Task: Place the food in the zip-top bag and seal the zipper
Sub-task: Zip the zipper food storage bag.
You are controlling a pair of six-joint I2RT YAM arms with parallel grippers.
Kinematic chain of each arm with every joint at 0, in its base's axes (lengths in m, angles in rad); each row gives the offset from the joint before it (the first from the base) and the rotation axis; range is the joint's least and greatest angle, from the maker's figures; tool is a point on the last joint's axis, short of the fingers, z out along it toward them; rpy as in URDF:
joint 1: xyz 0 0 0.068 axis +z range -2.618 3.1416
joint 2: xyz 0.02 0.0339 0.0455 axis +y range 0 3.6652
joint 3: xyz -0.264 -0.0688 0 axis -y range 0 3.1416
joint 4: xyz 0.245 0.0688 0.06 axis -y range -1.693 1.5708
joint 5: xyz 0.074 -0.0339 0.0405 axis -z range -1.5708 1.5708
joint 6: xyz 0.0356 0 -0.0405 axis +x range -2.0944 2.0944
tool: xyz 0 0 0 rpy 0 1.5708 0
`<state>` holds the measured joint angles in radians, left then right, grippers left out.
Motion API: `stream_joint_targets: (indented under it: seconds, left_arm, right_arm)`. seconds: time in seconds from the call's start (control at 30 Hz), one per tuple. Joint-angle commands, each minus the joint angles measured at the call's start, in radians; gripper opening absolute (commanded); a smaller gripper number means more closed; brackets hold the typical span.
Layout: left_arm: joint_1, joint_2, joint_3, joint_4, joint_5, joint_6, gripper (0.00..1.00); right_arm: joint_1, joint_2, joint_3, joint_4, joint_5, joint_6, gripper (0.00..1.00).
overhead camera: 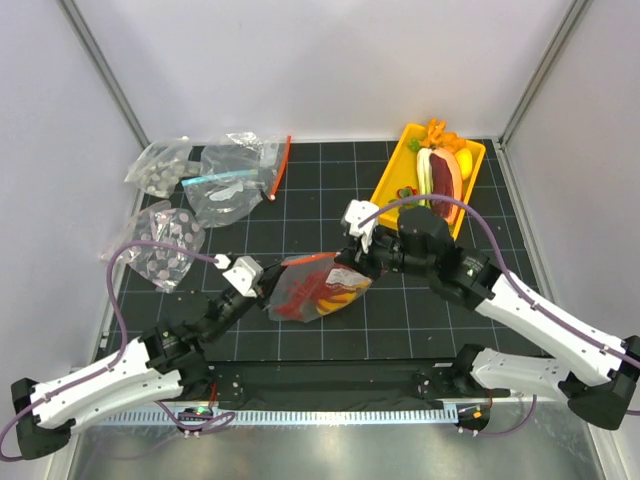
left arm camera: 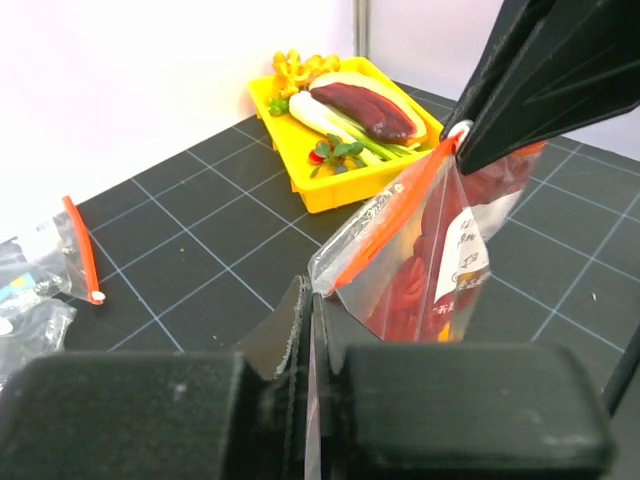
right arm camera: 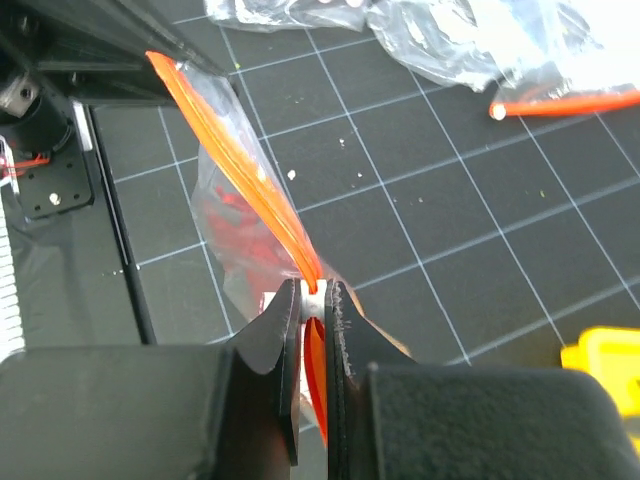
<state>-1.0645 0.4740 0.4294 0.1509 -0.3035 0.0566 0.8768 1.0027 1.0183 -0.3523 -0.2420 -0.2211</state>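
1. The zip-top bag (overhead camera: 318, 290) sits at the middle of the black gridded table (overhead camera: 300, 215), between the 2 arms, with its mouth uppermost.
2. Toy food (overhead camera: 305, 298) is inside the bag: red pieces with yellow and orange ones beside them, visible through the plastic.
3. The zipper (overhead camera: 310, 260) runs taut from one gripper to the other. It reads as 1 band; whether it is pressed shut along its full width cannot be told.
4. Left gripper (left arm camera: 310, 335): jaws closed tight on the bag's corner at the zipper's left end, with clear plastic pinched between them.
5. Right gripper (right arm camera: 312, 300): jaws nearly together, clamped partway along the zipper, with a small white piece at the pinch.
6. A yellow tray (overhead camera: 385, 185) stands at the far right, well apart from the bag, and holds further toy items.
7. Other clear bags (overhead camera: 225, 185), one with a red zipper edge, lie at the far left.
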Motion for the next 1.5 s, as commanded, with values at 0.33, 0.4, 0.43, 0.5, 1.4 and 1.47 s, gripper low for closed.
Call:
stream_joint_targets:
  seconds: [0.33,0.4,0.43,0.5,1.4,1.47]
  left_arm:
    - [0.017,0.17,0.158,0.032,0.023,0.077,0.53]
    - [0.017,0.173,0.167,0.032,0.006,0.094,0.54]
    - [0.017,0.172,0.169,0.036,0.004,0.112,0.54]
    - [0.017,0.181,0.173,0.047,0.001,0.129,0.56]
    - [0.017,0.4,0.373,-0.148,0.075,0.114,0.0]
    - [0.017,0.388,0.37,-0.146,-0.014,0.079,0.0]
  right_arm:
    - [0.005,0.214,0.388,-0.304,0.024,-0.018,0.01]
    - [0.013,0.235,0.405,-0.327,0.024,-0.029,0.01]
    - [0.014,0.238,0.408,-0.33,0.024,-0.034,0.01]
    - [0.017,0.246,0.413,-0.332,0.015,-0.038,0.01]
    - [0.037,0.18,0.356,-0.335,-0.026,-0.087,0.01]
    - [0.036,0.175,0.327,-0.329,-0.005,-0.086,0.01]
